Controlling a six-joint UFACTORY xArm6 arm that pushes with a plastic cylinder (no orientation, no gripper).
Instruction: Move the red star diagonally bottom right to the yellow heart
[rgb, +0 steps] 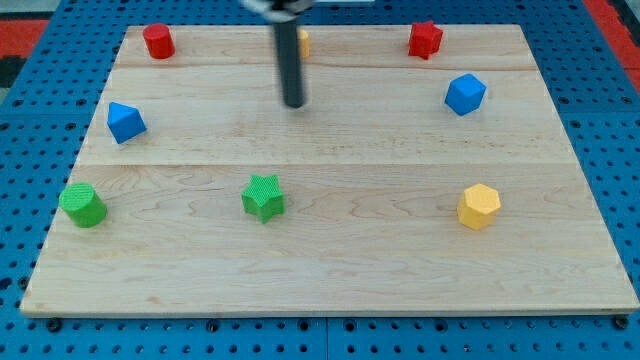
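The red star (425, 39) lies near the view's top right of the wooden board (330, 270). A yellow block (303, 42), mostly hidden behind the rod, sits at the top centre; its shape cannot be made out. My tip (293, 103) stands just below that yellow block and well left of the red star, touching no block.
A red cylinder (157, 41) is at the top left. A blue block (125, 122) is at the left and another blue block (465, 94) at the right. A green cylinder (82, 204), a green star (263, 196) and a yellow hexagon (479, 206) lie along the lower part.
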